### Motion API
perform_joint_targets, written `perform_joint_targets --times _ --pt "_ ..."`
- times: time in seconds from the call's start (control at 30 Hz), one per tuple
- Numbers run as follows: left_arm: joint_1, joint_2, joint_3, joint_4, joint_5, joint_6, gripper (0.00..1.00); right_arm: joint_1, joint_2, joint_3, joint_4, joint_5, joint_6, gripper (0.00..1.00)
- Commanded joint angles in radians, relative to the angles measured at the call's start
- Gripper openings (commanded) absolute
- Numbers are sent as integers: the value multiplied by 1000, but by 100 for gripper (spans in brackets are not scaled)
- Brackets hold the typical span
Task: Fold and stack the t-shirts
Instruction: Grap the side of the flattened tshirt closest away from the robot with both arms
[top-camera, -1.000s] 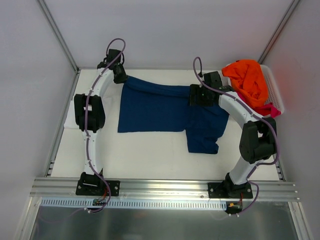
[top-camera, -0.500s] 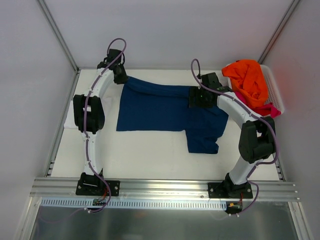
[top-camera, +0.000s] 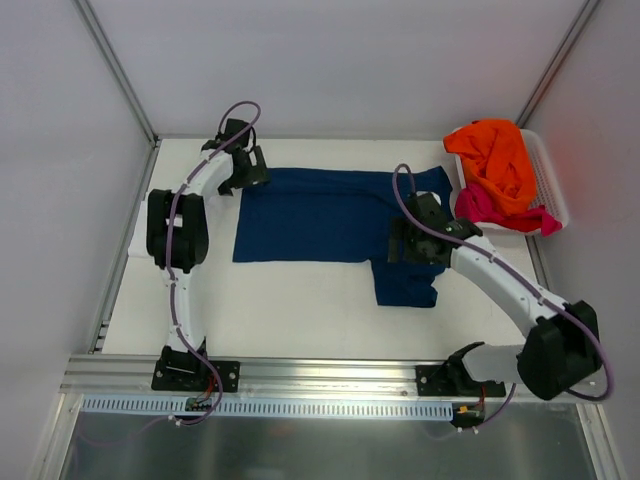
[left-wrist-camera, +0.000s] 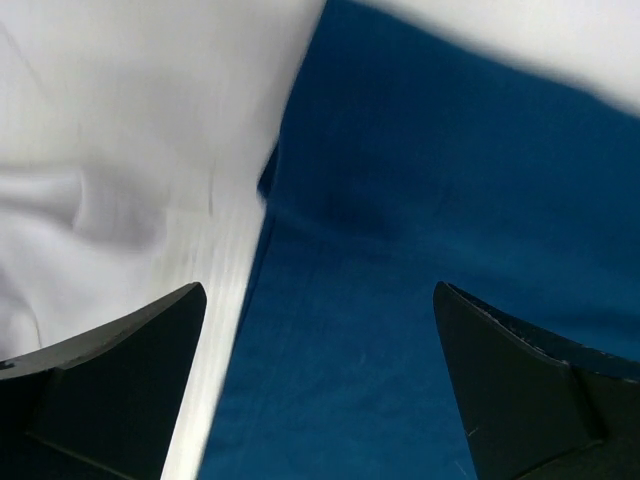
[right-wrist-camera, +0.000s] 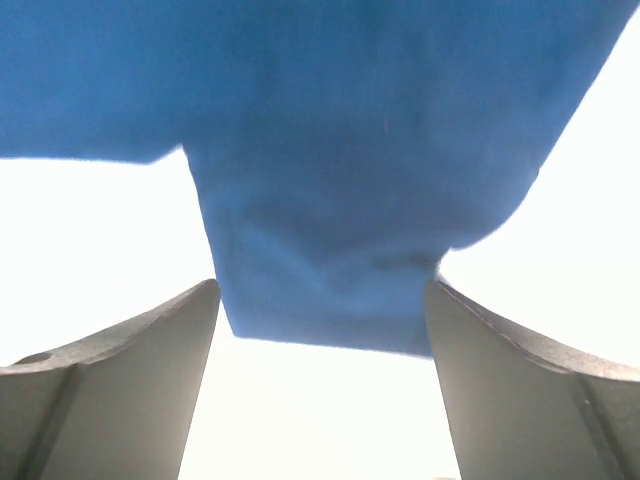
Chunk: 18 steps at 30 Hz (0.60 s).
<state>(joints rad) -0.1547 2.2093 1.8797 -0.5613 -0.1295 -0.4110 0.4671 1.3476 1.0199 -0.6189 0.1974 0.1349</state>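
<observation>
- The right gripper (top-camera: 398, 244) hangs over the lower right part of the navy t-shirt (top-camera: 310, 215). Its fingers are spread wide and hold nothing. In its wrist view the hem of the sleeve (right-wrist-camera: 330, 270) sits squarely in the gap, with no contact that I can make out.
- The left gripper (top-camera: 246, 170) is at the shirt's upper left corner, also wide open and empty. The shirt's left edge runs between its fingers, with wrinkled white cloth (left-wrist-camera: 90, 200) just beside it, possibly a white shirt.
- The navy shirt lies flat mid-table (top-camera: 300, 310), its long axis running left to right across the frame. The sleeve sticks out toward the bottom of the frame at the right end.
- The right arm is the nearer one to that sleeve. Folding it would likely mean going down and toward the bottom of the frame, pinching the hem and carrying it up-frame onto the body.
- The orange t-shirt (top-camera: 495, 160) and pink t-shirt (top-camera: 495, 208) are heaped in the basket (top-camera: 550, 175) at upper right, well apart from both grippers.
</observation>
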Motion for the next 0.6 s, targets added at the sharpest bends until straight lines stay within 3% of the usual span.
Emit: perform_joint_targets --times 0.0,0.23,0.57 --pt "-69 -204 -134 -11 -74 -37 99 73 -122 -61 -129 147 153 87" --pt "-169 -393 -531 76 -82 -113 99 180 -234 -214 -222 217 307 90" --pt "-184 -496 -772 159 -102 -124 99 182 -222 -359 -165 208 356 93"
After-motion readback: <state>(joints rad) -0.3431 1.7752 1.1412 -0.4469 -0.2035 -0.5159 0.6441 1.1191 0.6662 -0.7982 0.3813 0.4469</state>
